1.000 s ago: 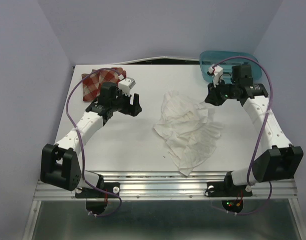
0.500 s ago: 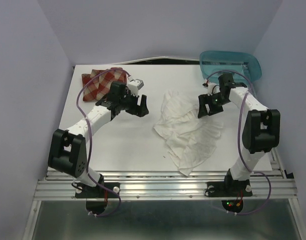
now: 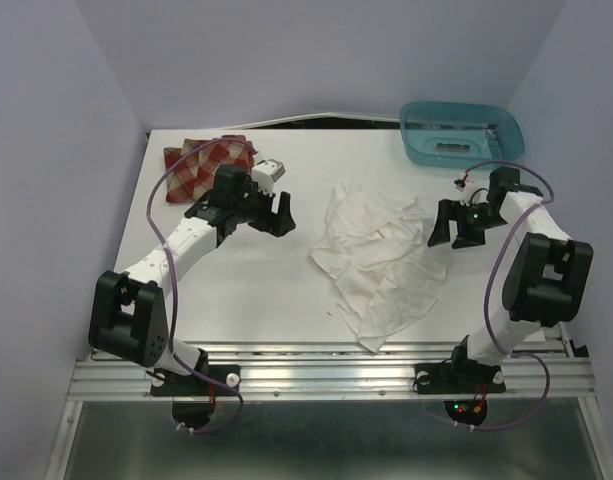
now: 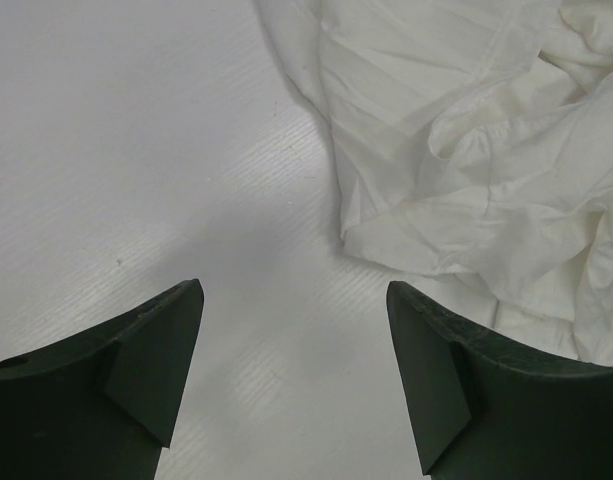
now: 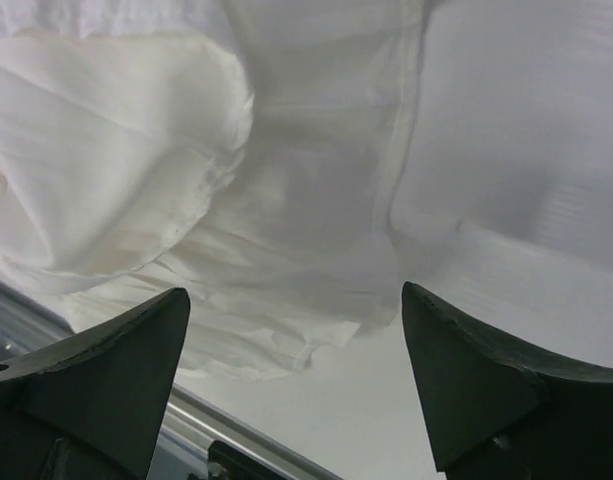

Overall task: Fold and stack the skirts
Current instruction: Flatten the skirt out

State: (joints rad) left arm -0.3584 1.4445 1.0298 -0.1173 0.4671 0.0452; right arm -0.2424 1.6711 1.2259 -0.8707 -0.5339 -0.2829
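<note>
The white skirt lies crumpled in the middle of the table, also seen in the left wrist view and the right wrist view. The plaid skirt lies folded at the back left corner. My left gripper hangs open just left of the white skirt, its jaws wide over bare table. At the white skirt's right edge my right gripper is open, with nothing between its fingers.
A teal plastic basket stands at the back right corner. The table's front edge has a metal rail. Lilac walls close in the table on three sides.
My right arm swung from the basket down toward the white skirt's right edge, and its jaws opened. My left gripper shifted right toward the white skirt, still open.
</note>
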